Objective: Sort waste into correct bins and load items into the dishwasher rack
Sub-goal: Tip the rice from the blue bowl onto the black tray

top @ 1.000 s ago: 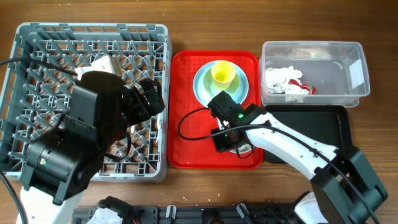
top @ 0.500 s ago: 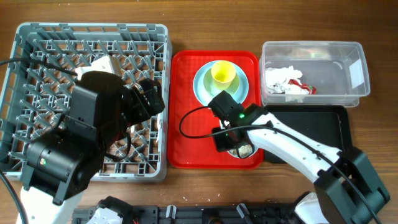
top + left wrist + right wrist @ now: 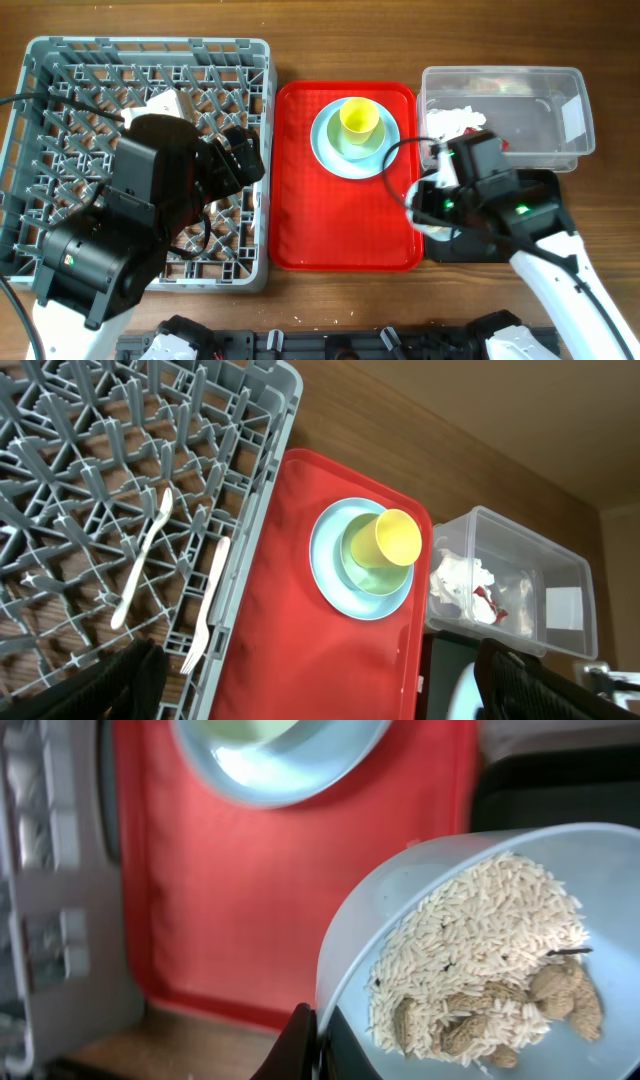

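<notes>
My right gripper is shut on the rim of a pale blue-green bowl. The bowl is tilted and holds whitish rice with brown bits. From overhead the right gripper hangs over the gap between the red tray and the shallow black tray. A yellow cup sits in a second bowl on the light blue plate. The white spoon and fork lie in the grey dishwasher rack. My left gripper stays wide open above the rack's right edge.
The clear tub at the back right holds a crumpled white napkin and a red wrapper. The left arm's bulky body covers the rack's front half. Bare wood runs along the front edge.
My right gripper closed fully on the bowl's rim. It lifted the bowl off the red tray's front right part and carried it right, toward the black tray. The left arm has not moved.
</notes>
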You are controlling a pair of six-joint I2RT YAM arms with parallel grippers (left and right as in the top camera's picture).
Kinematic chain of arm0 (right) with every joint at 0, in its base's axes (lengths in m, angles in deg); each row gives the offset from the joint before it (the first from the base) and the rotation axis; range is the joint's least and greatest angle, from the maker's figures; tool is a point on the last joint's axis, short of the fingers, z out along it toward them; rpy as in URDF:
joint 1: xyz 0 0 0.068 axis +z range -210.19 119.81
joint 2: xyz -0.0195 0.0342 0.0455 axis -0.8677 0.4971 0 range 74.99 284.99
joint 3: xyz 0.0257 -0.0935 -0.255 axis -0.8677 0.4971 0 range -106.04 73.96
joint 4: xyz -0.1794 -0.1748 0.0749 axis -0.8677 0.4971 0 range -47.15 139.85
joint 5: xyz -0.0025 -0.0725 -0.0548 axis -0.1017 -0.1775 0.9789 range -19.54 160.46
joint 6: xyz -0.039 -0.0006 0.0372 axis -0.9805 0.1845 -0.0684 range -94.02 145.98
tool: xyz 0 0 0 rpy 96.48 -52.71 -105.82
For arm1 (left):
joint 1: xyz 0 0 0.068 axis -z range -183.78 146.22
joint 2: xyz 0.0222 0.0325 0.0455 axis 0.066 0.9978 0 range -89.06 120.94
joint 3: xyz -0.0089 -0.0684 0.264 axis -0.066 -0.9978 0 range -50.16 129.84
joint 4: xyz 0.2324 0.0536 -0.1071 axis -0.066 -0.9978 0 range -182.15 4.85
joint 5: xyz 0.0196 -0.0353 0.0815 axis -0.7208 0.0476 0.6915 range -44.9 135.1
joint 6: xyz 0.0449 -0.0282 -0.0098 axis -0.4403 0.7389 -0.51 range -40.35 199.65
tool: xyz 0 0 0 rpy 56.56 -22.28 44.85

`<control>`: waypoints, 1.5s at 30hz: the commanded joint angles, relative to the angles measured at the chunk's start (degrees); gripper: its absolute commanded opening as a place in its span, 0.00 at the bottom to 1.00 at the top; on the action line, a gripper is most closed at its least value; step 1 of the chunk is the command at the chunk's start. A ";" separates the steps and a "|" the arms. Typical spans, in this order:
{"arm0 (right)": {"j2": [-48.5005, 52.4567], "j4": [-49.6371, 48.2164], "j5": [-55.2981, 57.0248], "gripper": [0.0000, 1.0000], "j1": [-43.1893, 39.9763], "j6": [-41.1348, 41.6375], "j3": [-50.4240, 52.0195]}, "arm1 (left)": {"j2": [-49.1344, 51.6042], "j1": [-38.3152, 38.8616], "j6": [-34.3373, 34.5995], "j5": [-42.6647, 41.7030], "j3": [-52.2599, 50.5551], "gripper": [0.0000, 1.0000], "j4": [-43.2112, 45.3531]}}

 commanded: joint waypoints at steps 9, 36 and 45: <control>-0.94 6.23 -33.29 0.04 -40.83 -27.02 -0.94 | -0.31 -0.37 -0.04 0.59 0.48 1.00 0.09; 23.02 -7.58 -81.02 0.04 -65.57 -37.09 17.90 | -0.31 -0.37 -0.04 0.59 0.48 1.00 0.09; 23.02 -6.97 -77.61 0.04 -65.48 -33.97 17.57 | -0.31 -0.37 -0.04 0.59 0.48 1.00 0.09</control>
